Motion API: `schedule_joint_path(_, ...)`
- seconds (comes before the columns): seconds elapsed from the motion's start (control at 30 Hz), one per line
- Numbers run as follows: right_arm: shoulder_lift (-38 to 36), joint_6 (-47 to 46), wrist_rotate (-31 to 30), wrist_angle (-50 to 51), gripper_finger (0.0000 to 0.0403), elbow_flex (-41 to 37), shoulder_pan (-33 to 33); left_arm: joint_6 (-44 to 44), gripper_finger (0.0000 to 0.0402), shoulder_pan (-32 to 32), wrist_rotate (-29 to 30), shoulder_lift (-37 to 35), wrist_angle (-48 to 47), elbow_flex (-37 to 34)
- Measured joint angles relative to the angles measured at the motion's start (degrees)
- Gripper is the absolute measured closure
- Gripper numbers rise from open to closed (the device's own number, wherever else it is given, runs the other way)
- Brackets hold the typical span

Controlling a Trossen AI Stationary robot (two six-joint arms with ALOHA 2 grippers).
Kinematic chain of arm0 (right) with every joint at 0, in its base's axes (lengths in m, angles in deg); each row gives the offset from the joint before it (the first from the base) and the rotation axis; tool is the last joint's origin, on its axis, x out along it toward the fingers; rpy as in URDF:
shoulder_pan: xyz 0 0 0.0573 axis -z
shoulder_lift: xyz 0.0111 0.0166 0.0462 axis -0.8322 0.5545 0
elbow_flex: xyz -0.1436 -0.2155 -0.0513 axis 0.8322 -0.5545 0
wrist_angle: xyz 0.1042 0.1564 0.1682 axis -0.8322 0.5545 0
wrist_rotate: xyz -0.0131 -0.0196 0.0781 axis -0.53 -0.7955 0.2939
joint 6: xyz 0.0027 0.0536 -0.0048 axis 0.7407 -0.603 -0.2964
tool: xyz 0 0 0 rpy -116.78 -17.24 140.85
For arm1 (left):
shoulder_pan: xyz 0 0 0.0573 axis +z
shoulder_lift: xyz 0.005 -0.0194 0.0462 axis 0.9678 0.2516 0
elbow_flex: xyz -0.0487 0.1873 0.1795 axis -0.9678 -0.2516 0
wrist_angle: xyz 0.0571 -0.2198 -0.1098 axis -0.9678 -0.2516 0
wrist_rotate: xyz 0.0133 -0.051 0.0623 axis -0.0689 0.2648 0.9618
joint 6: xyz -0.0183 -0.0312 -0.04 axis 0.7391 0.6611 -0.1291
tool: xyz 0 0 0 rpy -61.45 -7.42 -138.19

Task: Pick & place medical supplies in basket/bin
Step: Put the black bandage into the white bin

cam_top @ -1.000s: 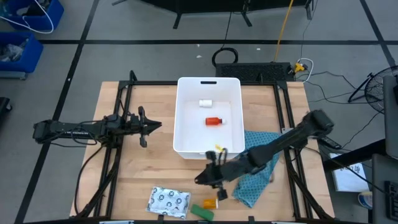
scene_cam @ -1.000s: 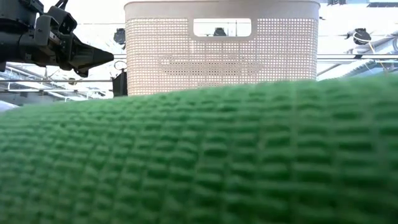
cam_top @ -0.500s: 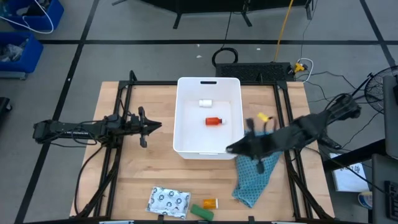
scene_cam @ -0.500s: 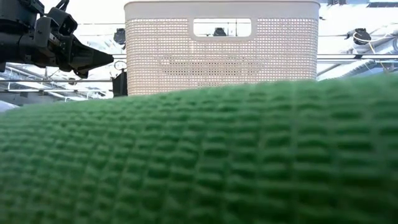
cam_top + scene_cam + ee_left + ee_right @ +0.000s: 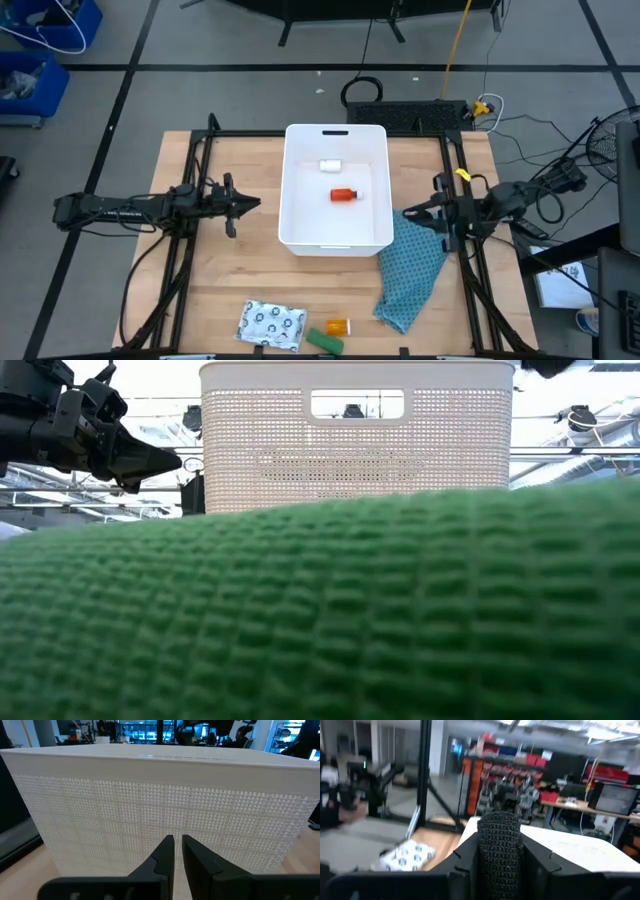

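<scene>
The white tub [image 5: 335, 238] stands mid-table with a red bottle [image 5: 343, 195] and a small white piece [image 5: 331, 165] on its floor. My right gripper [image 5: 410, 213] hovers just right of the tub, above the teal cloth [image 5: 412, 280], shut on a black knit-textured block [image 5: 500, 847]. My left gripper [image 5: 245, 203] waits shut left of the tub, facing its wall [image 5: 160, 795]. Near the table's near edge lie the silvery packet [image 5: 270, 325], the green block [image 5: 325, 340] and the orange vial [image 5: 338, 327]. The green block [image 5: 320, 620] fills the low view's foreground. My right gripper pinches the black block between its two fingers [image 5: 465, 857], one on each long side. The block's rounded end [image 5: 499, 822] sticks out past the fingertips. The fingers reach about level from the table's right side, and the block is lifted clear of the table.
The teal cloth is spread on the table right of the tub's near corner. Black frame rails [image 5: 190, 250] run along both sides of the table. Bare wood lies between the tub and the packet. Cables and a blue bin [image 5: 40, 60] sit on the floor beyond.
My right gripper has lifted from the spot beside the orange vial near the table's near edge, carrying the black block. It has swung up and toward the far right, passing the tub's near right corner, and now points at the tub's right wall.
</scene>
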Motion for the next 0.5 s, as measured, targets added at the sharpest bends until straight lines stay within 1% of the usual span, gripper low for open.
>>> schedule_joint_path(0.1, -3.1, -0.5, -0.2, -6.0, 0.031, -6.1, 0.3, 0.6, 0.036, 0.0, 0.0, 0.0, 0.0, 0.0)
schedule_joint_path(0.3, -5.4, 1.9, -0.3, -18.9, 0.031, -15.6, 0.3, 0.0, 0.036, 0.0, 0.9, 0.0, 0.0, 0.0)
schedule_joint_path(0.37, -5.7, 2.6, -1.6, -21.9, 0.031, -17.3, 0.3, -0.5, 0.036, 0.0, 1.7, 0.0, 0.0, 0.0)
schedule_joint_path(0.5, -6.2, 2.9, -1.4, -22.5, 0.031, -18.3, 0.8, -1.1, 0.036, 0.0, 3.0, 0.0, 0.0, 0.0)
